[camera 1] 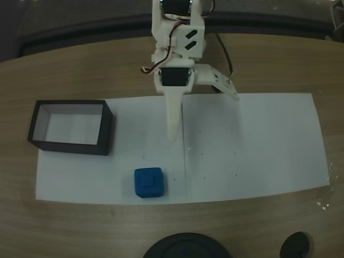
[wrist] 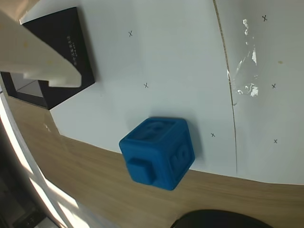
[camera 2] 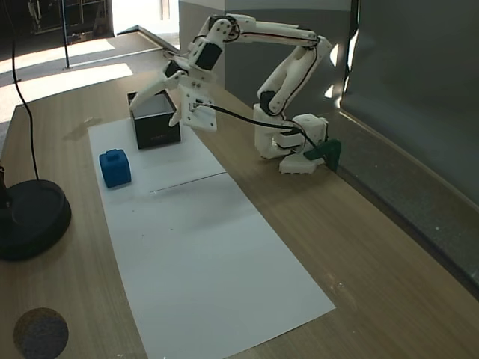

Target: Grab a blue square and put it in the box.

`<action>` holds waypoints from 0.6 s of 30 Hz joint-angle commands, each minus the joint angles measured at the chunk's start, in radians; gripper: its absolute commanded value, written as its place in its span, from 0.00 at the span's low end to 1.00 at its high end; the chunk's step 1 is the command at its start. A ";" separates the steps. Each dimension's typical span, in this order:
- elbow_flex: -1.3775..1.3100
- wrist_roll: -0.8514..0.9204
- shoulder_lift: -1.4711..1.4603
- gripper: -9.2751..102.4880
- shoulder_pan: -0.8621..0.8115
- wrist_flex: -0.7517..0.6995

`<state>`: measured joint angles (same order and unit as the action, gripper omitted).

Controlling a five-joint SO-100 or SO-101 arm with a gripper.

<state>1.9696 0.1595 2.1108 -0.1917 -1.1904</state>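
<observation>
In a fixed view from above, the box [camera 1: 71, 128], black walls and white inside, sits at the far left of the white paper sheet [camera 1: 258, 145], partly overhanging onto the wooden table [camera 1: 54, 70]. Right of it and nearer the paper's near edge, the blue square [camera 1: 148, 182] rests flat on the paper, well apart from the box, raised square on top. The white arm [camera 1: 177, 37] reaches in from the far side above the middle of the paper; the pincer [camera 1: 201, 115] hangs over the sheet, spread wide and holding nothing, one long finger [camera 1: 173, 115] pointing toward the near edge, the other angled off right. The block is apart from both fingers. Wrist view: the box [wrist: 64, 57] at upper left, a white finger [wrist: 38, 57] in front of it, blue square [wrist: 159, 152] centre, at the paper's edge beside bare wood. In a fixed view from the side, the block [camera 2: 114, 167] sits left of the box [camera 2: 155, 123], the pincer [camera 2: 166, 101] raised above the box area, and a round black base [camera 2: 30, 217] stands on the table at far left.
</observation>
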 commanded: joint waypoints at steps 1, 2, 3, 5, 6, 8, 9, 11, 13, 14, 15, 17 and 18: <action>-0.259 -0.021 -0.216 0.42 -0.041 -0.049; -0.327 -0.026 -0.290 0.42 -0.057 -0.078; -0.393 -0.026 -0.354 0.42 -0.066 -0.107; -0.518 -0.026 -0.474 0.42 -0.072 -0.169; -0.575 -0.026 -0.526 0.42 -0.074 -0.199; -0.680 -0.028 -0.615 0.42 -0.072 -0.249; -0.723 -0.029 -0.653 0.42 -0.071 -0.265; -0.793 -0.029 -0.719 0.42 -0.067 -0.285; -0.844 -0.029 -0.769 0.42 -0.064 -0.288; -0.864 -0.029 -0.792 0.42 -0.064 -0.288; -0.882 -0.029 -0.816 0.42 -0.064 -0.288; -0.902 -0.029 -0.854 0.42 -0.064 -0.282; -0.908 -0.026 -0.876 0.42 -0.066 -0.279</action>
<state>1.1336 0.1396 1.2287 -0.2577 -1.4788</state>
